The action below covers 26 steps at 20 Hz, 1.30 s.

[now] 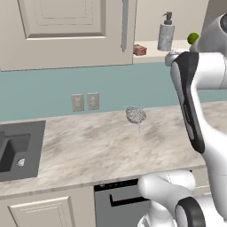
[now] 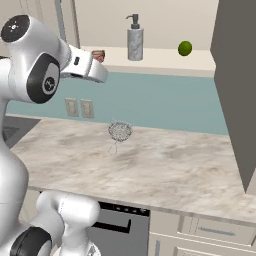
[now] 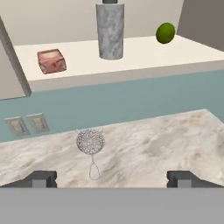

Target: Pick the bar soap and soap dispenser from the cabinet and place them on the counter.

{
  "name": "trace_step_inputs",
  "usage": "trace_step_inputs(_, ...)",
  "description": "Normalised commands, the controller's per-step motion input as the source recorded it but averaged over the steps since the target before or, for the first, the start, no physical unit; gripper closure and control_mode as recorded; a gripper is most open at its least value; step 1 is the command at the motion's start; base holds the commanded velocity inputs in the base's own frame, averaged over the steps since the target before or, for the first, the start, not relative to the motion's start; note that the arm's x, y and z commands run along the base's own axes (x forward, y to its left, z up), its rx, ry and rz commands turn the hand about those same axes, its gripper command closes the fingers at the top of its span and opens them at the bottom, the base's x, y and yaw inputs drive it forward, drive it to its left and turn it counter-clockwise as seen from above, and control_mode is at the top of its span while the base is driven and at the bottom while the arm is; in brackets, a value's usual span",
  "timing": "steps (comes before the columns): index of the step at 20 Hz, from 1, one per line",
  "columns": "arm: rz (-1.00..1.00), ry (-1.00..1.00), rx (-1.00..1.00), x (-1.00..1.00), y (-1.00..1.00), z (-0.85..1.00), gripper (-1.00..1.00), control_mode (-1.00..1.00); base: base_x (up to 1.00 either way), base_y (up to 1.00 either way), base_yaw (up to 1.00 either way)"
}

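Observation:
The cabinet stands open, showing its cream shelf. On it the small reddish-brown bar soap lies at the left. The tall grey speckled soap dispenser stands upright to its right. My gripper is open and empty, its two dark fingertips spread wide. It hovers in front of the shelf and a little below it, above the marbled counter, apart from both things. In the right base view my hand partly covers the bar soap.
A green lime lies on the shelf right of the dispenser. A wire-mesh strainer rests on the counter near the back wall. The dark sink is at the counter's left end. The open cabinet door juts out on the right.

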Motion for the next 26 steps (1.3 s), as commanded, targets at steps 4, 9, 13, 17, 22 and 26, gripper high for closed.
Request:
trace_step_inputs(4,0.08,-0.11,-0.04,0.00,0.38,0.29,-1.00,-1.00,0.00,0.00,0.00)
trace_step_inputs(9,0.07,-0.01,-0.05,0.00,0.41,0.30,-1.00,-1.00,0.00,0.00,0.00)
trace_step_inputs(13,0.05,0.00,-0.01,0.13,0.47,0.07,-1.00,-1.00,0.00,0.00,0.00)
trace_step_inputs(17,0.04,-0.01,0.00,0.18,0.44,0.07,-1.00,-1.00,0.00,0.00,0.00)
trace_step_inputs(22,0.01,-0.06,0.00,0.18,0.40,0.13,-1.00,-1.00,0.00,0.00,0.00)
trace_step_inputs(26,0.01,-0.07,0.00,0.15,0.34,0.15,-1.00,-1.00,0.00,0.00,0.00)
